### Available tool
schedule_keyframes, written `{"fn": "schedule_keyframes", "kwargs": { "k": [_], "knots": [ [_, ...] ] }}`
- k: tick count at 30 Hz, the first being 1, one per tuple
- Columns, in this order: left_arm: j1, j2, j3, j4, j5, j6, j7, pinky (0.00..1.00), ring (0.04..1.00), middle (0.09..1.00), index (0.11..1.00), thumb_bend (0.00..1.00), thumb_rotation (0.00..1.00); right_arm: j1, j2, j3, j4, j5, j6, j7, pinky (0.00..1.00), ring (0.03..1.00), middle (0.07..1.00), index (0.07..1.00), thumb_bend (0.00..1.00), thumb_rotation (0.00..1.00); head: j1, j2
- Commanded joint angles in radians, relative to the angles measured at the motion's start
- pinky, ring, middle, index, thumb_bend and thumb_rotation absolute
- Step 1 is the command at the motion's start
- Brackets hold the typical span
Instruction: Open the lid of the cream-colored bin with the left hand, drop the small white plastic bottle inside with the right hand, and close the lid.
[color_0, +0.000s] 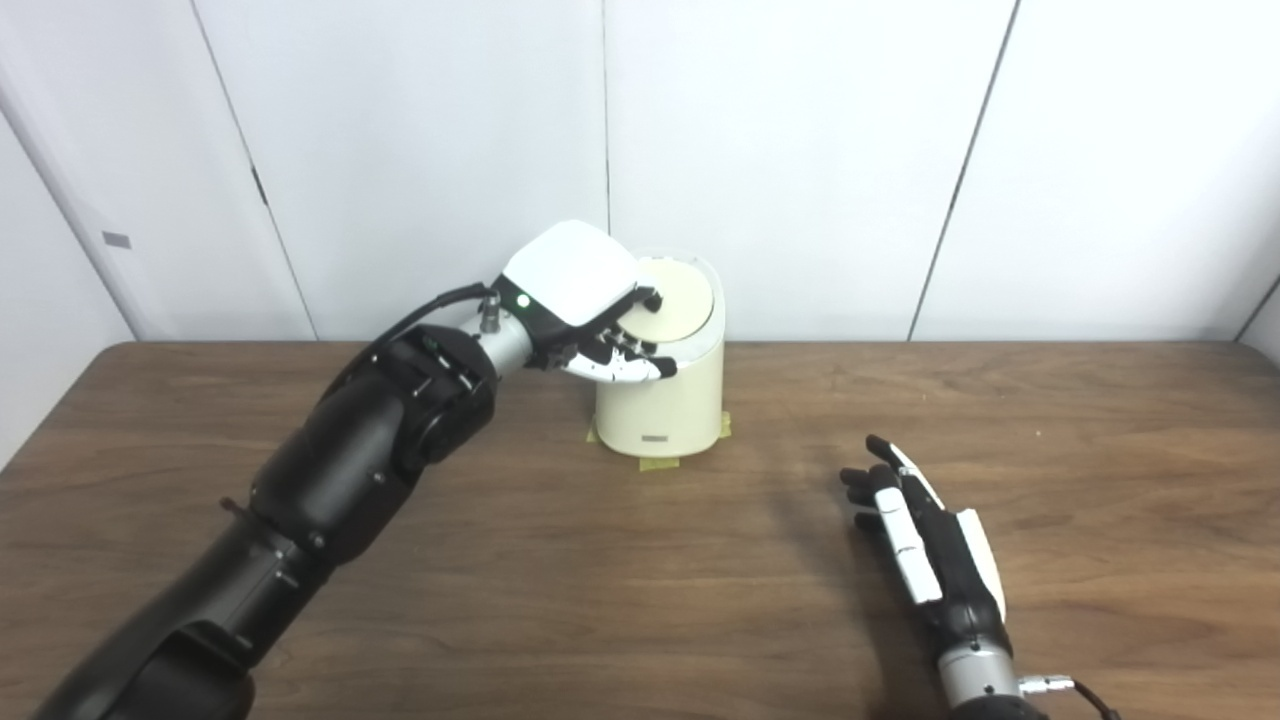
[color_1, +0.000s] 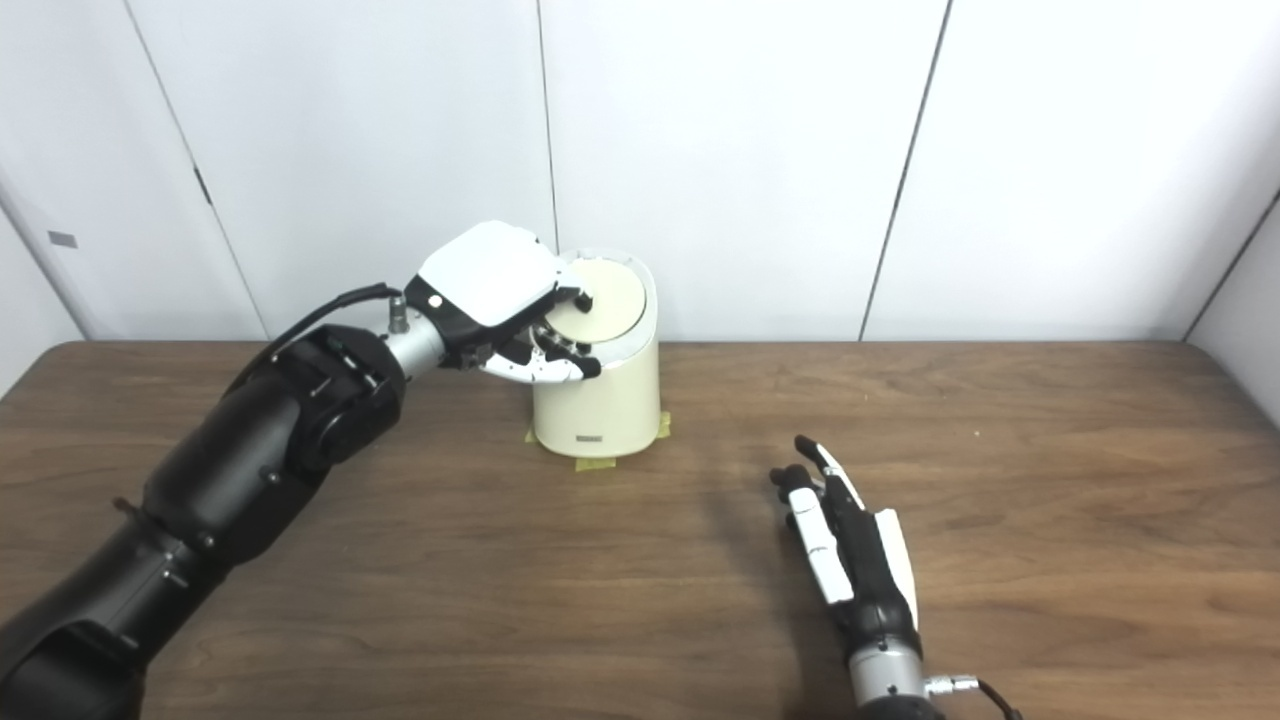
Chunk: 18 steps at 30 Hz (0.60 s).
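Cream bin at frame centre, toward the back of the brown wooden surface, yellow tape at its base. Round lid tilted toward the camera, apparently seated within the rim; open or shut not fully decidable. Left hand reaching in from the lower left, draped over the bin's upper left edge, fingers curled down against the rim and the lid's edge; grip on the lid not confirmable, so clamped or merely resting cannot be told. Right hand at lower right of centre, lying flat near the surface, fingers extended and spread, holding nothing. Small white bottle not visible in either view; neither on the surface nor in a hand, whereabouts unknown, possibly already inside the bin. Step judged in hand: lid work by the left hand, either the opening or the final closing. Next move, if closing: press down on the lid until flush, then lift the hand clear. If opening: bottle to be located first.
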Motion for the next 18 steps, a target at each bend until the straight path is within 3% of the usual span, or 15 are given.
{"fn": "schedule_keyframes", "kwargs": {
  "k": [1, 4, 12, 18],
  "knots": [
    [-0.013, -0.007, 0.002, -0.023, -0.008, -0.012, 0.004, 0.87, 0.786, 0.744, 0.747, 0.55, 0.86, -0.020, -0.003, -0.002, -0.014, -0.009, -0.014, -0.006, 0.74, 0.785, 0.775, 0.884, 0.49, 1.00, -0.001, 0.001],
    [-0.009, -0.010, -0.005, -0.020, 0.007, -0.015, 0.005, 0.88, 0.788, 0.742, 0.750, 0.55, 0.91, -0.021, -0.004, -0.005, -0.005, -0.009, -0.017, -0.009, 0.74, 0.787, 0.775, 0.884, 0.48, 1.00, -0.001, 0.001],
    [-0.012, -0.018, -0.033, 0.006, 0.071, 0.013, -0.041, 0.88, 0.796, 0.749, 0.746, 0.54, 0.91, -0.028, 0.003, -0.009, 0.001, -0.016, -0.010, -0.025, 0.70, 0.775, 0.769, 0.869, 0.47, 1.00, -0.003, 0.009],
    [-0.021, -0.024, -0.068, 0.010, 0.130, 0.064, -0.153, 0.95, 0.848, 0.789, 0.760, 0.54, 0.99, -0.028, 0.002, -0.010, -0.001, -0.017, -0.007, -0.028, 0.72, 0.778, 0.770, 0.867, 0.48, 1.00, -0.006, 0.015]
  ]
}}
